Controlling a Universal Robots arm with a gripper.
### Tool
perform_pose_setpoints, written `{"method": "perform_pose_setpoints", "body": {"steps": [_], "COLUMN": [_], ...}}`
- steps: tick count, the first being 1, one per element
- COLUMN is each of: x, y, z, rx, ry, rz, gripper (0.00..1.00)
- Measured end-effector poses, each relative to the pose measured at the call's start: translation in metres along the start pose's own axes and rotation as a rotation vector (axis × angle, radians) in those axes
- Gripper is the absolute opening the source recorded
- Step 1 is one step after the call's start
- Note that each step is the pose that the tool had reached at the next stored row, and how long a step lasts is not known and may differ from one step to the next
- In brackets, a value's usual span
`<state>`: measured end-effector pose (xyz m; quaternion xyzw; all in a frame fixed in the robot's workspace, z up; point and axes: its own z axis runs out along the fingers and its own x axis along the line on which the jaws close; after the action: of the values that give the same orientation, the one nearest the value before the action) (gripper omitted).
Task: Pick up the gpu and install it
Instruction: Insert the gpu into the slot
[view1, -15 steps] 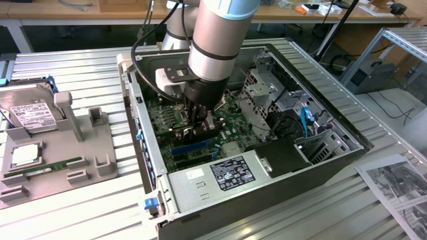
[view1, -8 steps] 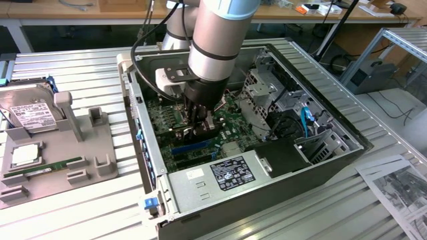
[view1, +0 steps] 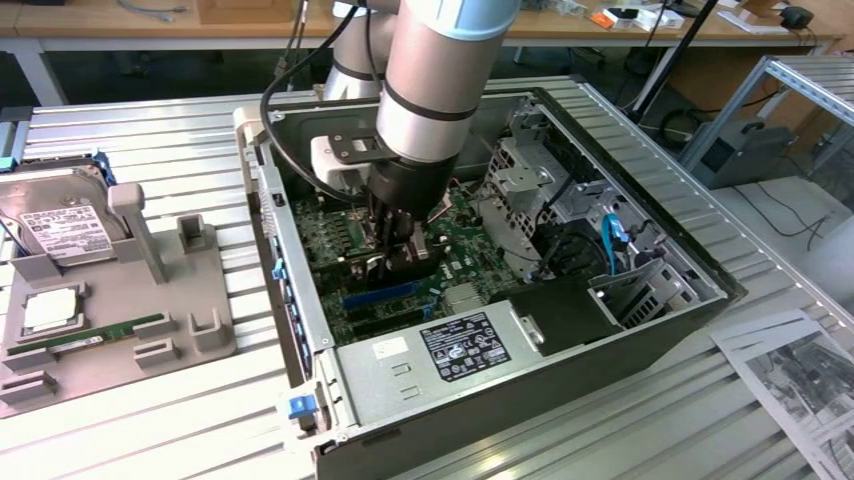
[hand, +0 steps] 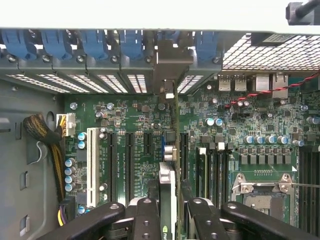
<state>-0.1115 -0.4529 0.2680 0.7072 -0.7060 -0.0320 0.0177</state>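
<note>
**Inside the open computer case (view1: 400, 420): one gpu held over the board**

Fingers (hand: 145, 215) pinch the single gpu (hand: 170, 190) edge-on above the motherboard (hand: 135, 125), just over the one blue slot (view1: 378, 297). If the card is tilted, it may miss the slot, or its bracket (hand: 172, 62) may snag the rear wall. On the counter (view1: 160, 420), at the exterior view's left, lie one hard drive (view1: 60, 230) and one memory stick (view1: 94, 335).

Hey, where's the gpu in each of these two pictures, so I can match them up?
Exterior view: the gpu stands on edge inside the computer case, held by the gripper over the slots.
Wrist view: the gpu is seen edge-on between the gripper's fingers, its bracket towards the case's slotted wall.
Shared landmark: the green motherboard beneath it.
</note>
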Motion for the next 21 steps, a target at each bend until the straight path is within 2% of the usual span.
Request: {"method": "perform_pose_setpoints", "body": {"steps": [21], "x": [0.0], "y": [0.0029], "z": [0.0006], "rx": [0.0001], "ry": [-0.0018], "rz": [0.006], "gripper": [0.27]}}
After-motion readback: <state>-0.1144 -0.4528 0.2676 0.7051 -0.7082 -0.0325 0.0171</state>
